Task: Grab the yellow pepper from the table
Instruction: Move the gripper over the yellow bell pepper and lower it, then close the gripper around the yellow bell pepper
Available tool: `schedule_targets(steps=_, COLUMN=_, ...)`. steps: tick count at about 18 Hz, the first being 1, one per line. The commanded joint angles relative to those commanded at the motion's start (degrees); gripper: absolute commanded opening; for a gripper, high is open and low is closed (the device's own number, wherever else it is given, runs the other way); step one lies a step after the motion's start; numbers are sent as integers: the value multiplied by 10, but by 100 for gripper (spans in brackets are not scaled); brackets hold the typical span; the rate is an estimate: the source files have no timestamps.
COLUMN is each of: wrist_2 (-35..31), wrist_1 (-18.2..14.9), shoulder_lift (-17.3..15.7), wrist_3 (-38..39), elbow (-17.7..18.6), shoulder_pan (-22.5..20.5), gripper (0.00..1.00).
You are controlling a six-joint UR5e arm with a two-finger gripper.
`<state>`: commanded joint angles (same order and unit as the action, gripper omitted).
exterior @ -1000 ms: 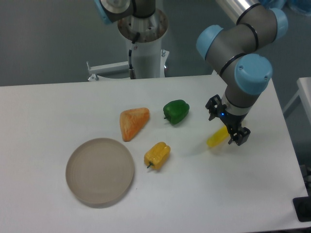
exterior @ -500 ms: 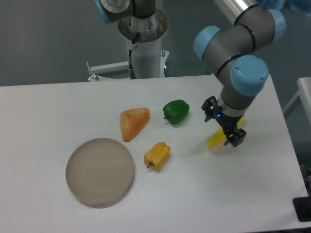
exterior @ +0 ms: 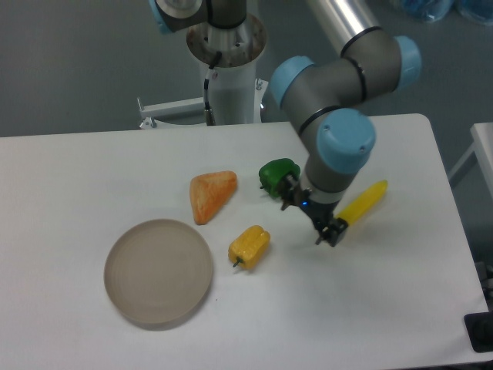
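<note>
lobed, blocky yellow pepper [exterior: 249, 246], short dark stem

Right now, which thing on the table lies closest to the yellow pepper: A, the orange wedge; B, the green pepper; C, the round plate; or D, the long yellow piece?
C: the yellow pepper lies just right of the round plate, a narrow strip of table between them; the orange wedge, green pepper and long yellow piece sit farther off.
</note>
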<state>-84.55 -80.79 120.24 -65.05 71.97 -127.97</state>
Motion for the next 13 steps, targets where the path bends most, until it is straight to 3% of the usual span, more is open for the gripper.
schedule_targets(steps=4, wrist_2=-1, wrist_1=83, shoulder_lift=0, wrist_3=54, elbow=54, shoulder_pan=18, gripper=100)
schedule_targets(steps=6, wrist_2=-1, wrist_1=110, shoulder_lift=0, wrist_3=63, elbow=71, shoulder_pan=21, gripper=100)
schedule_targets(steps=13, wrist_2=-2, wrist_1=116, shoulder_lift=3, wrist_3=90, elbow=93, shoulder_pan=31, gripper=100)
